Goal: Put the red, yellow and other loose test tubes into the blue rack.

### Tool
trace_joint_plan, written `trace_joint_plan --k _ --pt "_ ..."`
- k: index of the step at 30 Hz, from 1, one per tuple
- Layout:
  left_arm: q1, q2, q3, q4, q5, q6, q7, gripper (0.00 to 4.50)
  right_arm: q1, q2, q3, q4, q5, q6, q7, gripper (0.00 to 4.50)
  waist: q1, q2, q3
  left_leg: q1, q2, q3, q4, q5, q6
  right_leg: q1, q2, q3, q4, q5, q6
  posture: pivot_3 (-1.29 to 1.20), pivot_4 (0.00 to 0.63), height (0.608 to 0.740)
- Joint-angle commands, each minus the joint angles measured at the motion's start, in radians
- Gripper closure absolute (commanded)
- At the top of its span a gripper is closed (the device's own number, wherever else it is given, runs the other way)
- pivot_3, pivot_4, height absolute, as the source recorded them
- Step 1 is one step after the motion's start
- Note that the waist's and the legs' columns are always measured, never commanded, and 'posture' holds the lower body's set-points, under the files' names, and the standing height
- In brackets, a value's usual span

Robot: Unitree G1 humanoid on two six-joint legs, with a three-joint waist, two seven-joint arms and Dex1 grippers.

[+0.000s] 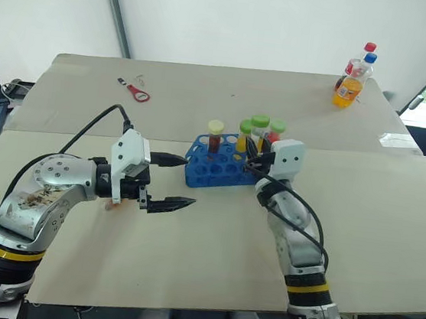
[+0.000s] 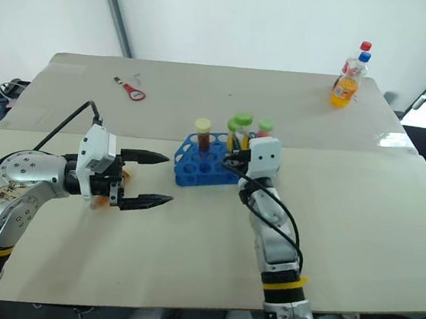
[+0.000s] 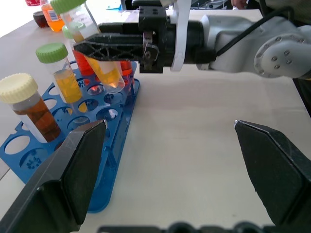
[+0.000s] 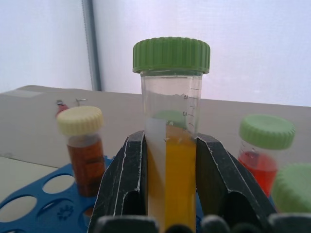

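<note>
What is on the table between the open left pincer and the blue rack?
Nothing: in the left eye view, bare table separates the left pincer from the rack.

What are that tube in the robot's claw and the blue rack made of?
The tube looks like clear plastic: see-through wall, printed scale marks, ribbed green screw cap, yellow liquid inside. The rack looks like moulded blue plastic, smooth and slightly glossy, with round holes. The right gripper clamping the tube seems matte black plastic.
</note>
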Motion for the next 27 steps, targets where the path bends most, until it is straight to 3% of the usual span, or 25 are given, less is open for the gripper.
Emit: trace_joint_plan --k 1,23,25,27 --pt "-0.010 -0.006 0.014 -0.030 -0.033 0.007 0.005 0.00 -0.023 0.031 -0.001 0.026 -0.036 -0.090 -0.027 3.53 -0.001 0.000 0.000 0.000 0.000 0.000 0.000 0.000 0.000 0.000 0.000 0.000 0.000 0.000 0.000 0.00 0.150 0.740" --pt "-0.012 -0.032 0.016 -0.033 -0.037 0.020 0.096 0.00 0.003 0.123 0.010 0.118 -0.091 -0.187 -0.049 3.53 -0.003 0.000 0.000 0.001 0.000 0.000 0.000 0.000 0.000 0.000 0.000 0.001 0.001 0.000 0.000 0.00 0.150 0.740" --pt "-0.019 -0.036 0.014 -0.030 -0.038 0.026 0.103 0.00 0.021 0.124 0.006 0.099 -0.074 -0.190 -0.035 2.51 -0.003 0.000 0.000 0.001 0.000 0.000 0.000 0.000 0.000 0.000 0.000 0.001 0.001 0.000 0.000 0.00 0.150 0.740" --pt "-0.022 -0.037 0.014 -0.029 -0.039 0.030 0.108 0.00 0.033 0.121 0.007 0.084 -0.068 -0.186 -0.025 1.86 -0.003 0.000 0.000 0.001 0.000 0.000 -0.001 0.000 0.000 0.000 0.000 0.001 0.001 0.000 0.000 0.00 0.150 0.740"
